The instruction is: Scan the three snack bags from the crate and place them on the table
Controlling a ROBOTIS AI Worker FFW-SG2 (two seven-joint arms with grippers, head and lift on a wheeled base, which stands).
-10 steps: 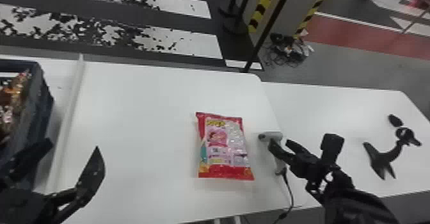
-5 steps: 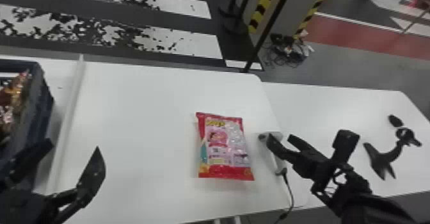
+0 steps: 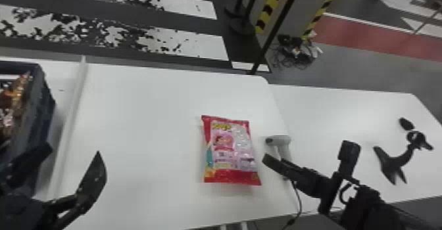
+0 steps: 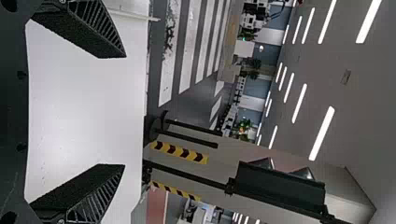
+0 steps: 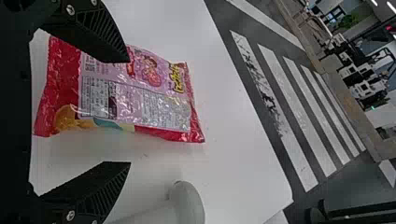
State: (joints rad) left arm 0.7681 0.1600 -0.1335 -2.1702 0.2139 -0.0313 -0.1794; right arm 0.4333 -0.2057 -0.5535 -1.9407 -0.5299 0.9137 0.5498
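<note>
Snack bag (image 3: 232, 150) long axis fore-aft, logo far; L tool (image 3: 73, 149), R tool (image 3: 274, 159) wide open, empty.

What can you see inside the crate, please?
Inside the crate is shiny orange-brown packaging. Whatever lies beneath it is covered, the left gripper blocks some of the near end, and the view's edge cuts off more, so I cannot give a count.

crate (image 3: 42, 96) cut off, head view's left edge; contents (image 3: 14, 96) blurred; scanner handle (image 3: 284, 151) partly behind right claw (image 3: 274, 160)
</note>
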